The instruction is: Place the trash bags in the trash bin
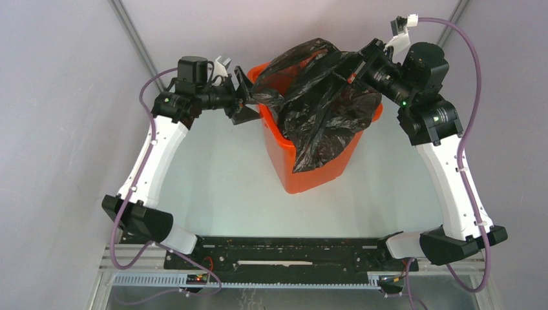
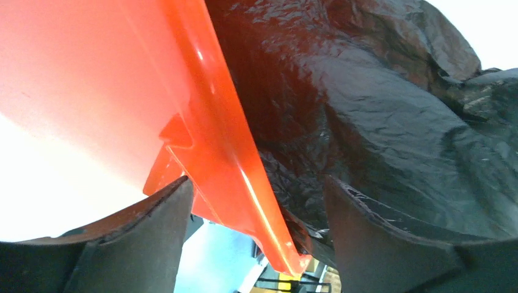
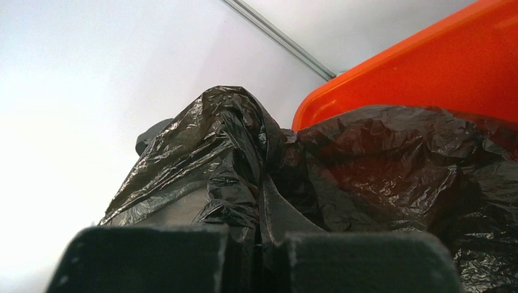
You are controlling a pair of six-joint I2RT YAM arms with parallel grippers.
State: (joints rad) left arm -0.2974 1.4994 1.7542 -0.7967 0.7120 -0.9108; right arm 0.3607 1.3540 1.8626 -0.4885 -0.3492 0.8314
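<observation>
Scene: glossy wrinkled black plastic trash bag [image 1: 316,106] draped over rim of tall orange plastic bin [image 1: 304,171]
Left gripper [image 2: 256,183]: jaws apart, straddling the rim
Right gripper [image 3: 256,235]: clamped on the bag

left arm [image 1: 152,161] stretched forward, left gripper [image 1: 244,98] spread wide, right arm [image 1: 452,177] bent inward, right gripper [image 3: 269,239] pinched on the trash bag [image 3: 379,159]

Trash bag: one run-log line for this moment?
trash bag: heaped on trash bin, partly draped outside | left gripper: open astride rim | right gripper: shut on bag
</observation>
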